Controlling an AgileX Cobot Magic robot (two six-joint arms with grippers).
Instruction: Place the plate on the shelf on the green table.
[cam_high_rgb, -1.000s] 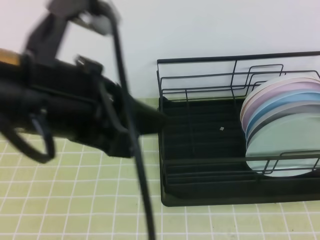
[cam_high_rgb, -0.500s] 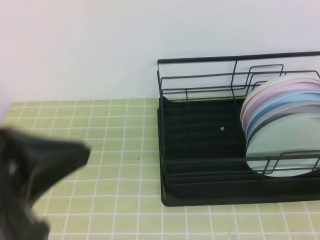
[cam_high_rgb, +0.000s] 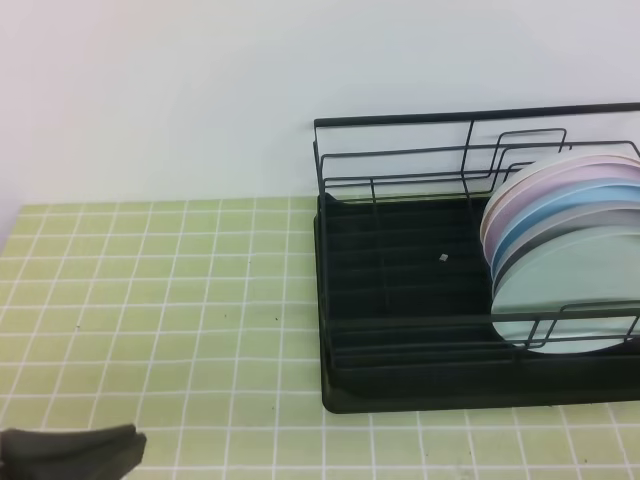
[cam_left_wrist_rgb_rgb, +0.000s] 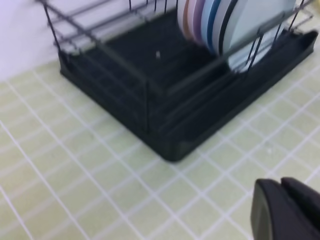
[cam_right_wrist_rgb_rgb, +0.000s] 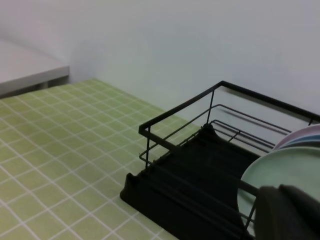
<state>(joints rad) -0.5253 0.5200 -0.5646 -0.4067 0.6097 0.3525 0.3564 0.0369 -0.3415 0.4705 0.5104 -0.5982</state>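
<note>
1. At far left, the left end effector (cam_high_rgb: 75, 452) sits low at the frame's bottom edge over the green table (cam_high_rgb: 160, 300), clenched and holding nothing.
2. To the right, the black wire shelf (cam_high_rgb: 400, 300) rests on the tiles.
3. At its right end, the pale mint-green plate (cam_high_rgb: 565, 290) stands upright in front of blue and pink plates (cam_high_rgb: 560, 195).
4. The right end effector (cam_right_wrist_rgb_rgb: 290, 212), clenched, hangs near the plate.

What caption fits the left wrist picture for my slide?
Shut left gripper hovers over the green table beside the shelf, with the plate standing inside.
</note>
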